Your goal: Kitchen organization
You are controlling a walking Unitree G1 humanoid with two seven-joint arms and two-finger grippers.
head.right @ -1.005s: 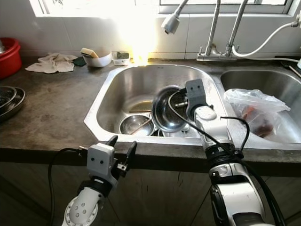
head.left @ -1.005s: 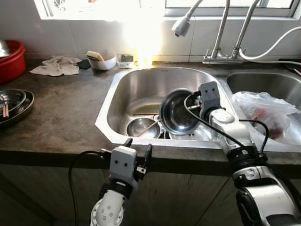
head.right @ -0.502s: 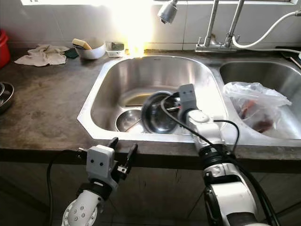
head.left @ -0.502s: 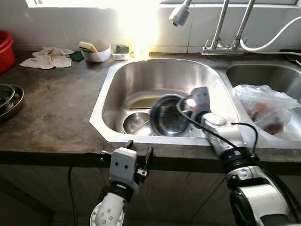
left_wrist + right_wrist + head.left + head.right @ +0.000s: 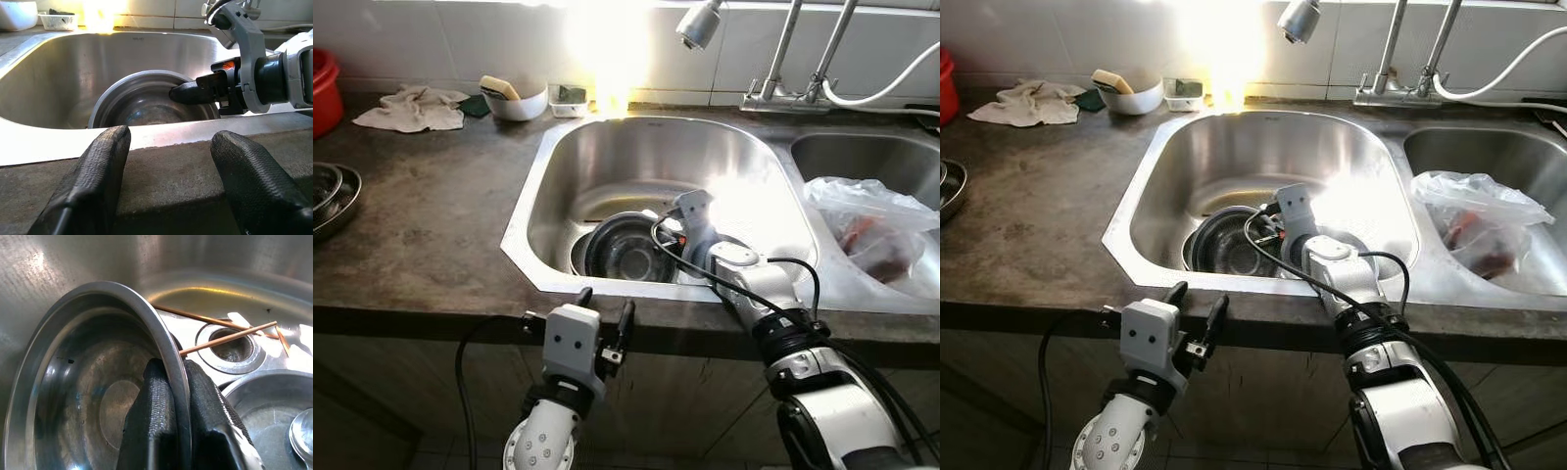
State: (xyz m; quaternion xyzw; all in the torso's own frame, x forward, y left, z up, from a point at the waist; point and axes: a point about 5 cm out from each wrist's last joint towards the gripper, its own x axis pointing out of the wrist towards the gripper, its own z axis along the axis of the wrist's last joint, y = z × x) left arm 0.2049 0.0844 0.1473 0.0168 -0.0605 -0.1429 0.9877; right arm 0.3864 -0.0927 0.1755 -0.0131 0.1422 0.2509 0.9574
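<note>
Steel bowl (image 5: 625,252) is down in the left basin of the double sink (image 5: 548,166), tilted, and our right gripper (image 5: 168,396) has its rim pinched, one black finger inside and one outside. It's a plain shiny round bowl, a bit grimy inside, with a flat circle at the bottom. In the right wrist view we count three thin brown sticks, probably chopsticks (image 5: 230,338), lying across the drain (image 5: 232,346), plus the rim of a second steel dish (image 5: 266,406) just beside the bowl.

Our left gripper (image 5: 602,311) hangs in front of the counter edge (image 5: 146,166), just above counter height, fingers spread apart and holding nothing.

The right basin holds one clear plastic bag (image 5: 867,220) with something reddish in it; we can't tell what. On the dark counter there's a white bowl (image 5: 517,102) with one sponge (image 5: 498,87) in it, a small clear tray (image 5: 570,96) beside that, one crumpled white cloth (image 5: 411,106), a red basin (image 5: 323,90) at the far left, and stacked steel plates (image 5: 331,196) near the left edge. Two tap spouts (image 5: 783,49) rise behind the sink, with one spray head (image 5: 698,23).
</note>
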